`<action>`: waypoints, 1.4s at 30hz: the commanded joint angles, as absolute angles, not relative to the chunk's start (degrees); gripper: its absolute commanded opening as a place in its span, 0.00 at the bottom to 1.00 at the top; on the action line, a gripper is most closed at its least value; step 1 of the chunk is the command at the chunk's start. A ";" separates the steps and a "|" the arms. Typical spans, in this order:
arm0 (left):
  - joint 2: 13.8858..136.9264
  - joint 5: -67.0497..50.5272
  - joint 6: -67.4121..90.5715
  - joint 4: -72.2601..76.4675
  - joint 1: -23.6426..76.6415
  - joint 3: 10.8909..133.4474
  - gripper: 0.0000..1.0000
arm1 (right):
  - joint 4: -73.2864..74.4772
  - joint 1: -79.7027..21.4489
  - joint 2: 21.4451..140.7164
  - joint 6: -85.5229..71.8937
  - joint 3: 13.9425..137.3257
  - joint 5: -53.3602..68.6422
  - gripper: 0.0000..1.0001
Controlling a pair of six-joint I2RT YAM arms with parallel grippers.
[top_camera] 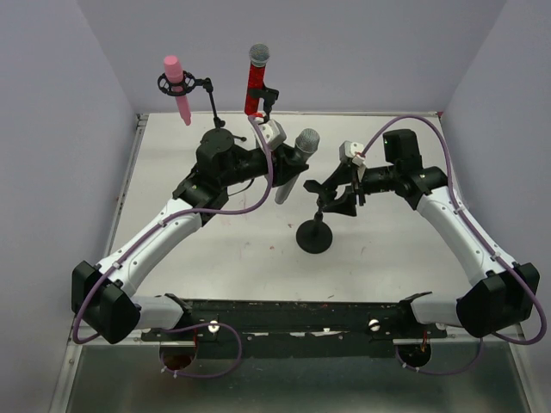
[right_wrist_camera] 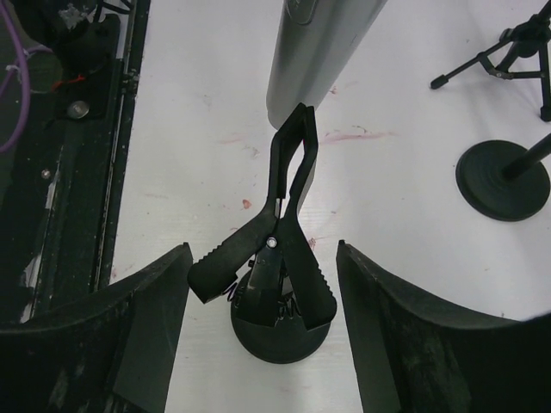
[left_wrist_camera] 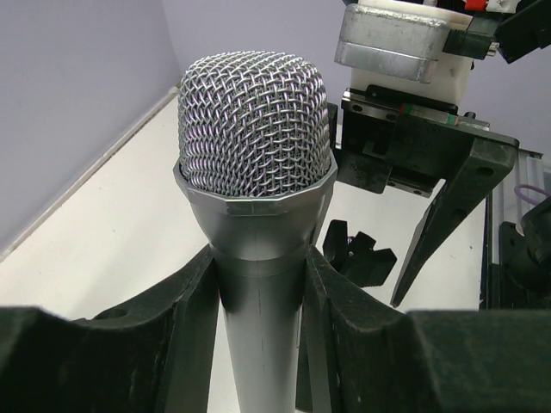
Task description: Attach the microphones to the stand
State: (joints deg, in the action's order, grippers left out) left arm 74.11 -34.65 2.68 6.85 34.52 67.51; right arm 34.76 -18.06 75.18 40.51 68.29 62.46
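Silver-grey microphone [left_wrist_camera: 254, 172], base cut off below, sits clamped in left tool [left_wrist_camera: 258, 301]; right tool [right_wrist_camera: 263, 284] gapes, holding nothing.

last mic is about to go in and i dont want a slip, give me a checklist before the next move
1. Grip on the silver-grey mesh-headed stick microphone by the left gripper: ok, clamped.
2. Squeeze by the right gripper on the black spring clip: not ok, it stands open, clear of both handles.
3. Clip mouth open to take the microphone: not ok, tips meet.
4. Microphone tail touching the clip tip: cannot tell, it is close.
5. Standing of the black round-base stand: ok.
6. Mounting of the all-pink microphone and the red microphone with silver head: ok.
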 commanded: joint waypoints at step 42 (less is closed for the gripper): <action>78.05 -38.41 4.12 24.85 39.20 63.29 0.00 | 30.33 -18.02 71.54 34.73 63.81 67.41 0.05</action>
State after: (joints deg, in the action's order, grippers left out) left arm 79.50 -37.95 1.74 15.77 38.50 66.63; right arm 31.40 -18.04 71.77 37.93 65.80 63.11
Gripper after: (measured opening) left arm 0.457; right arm 0.456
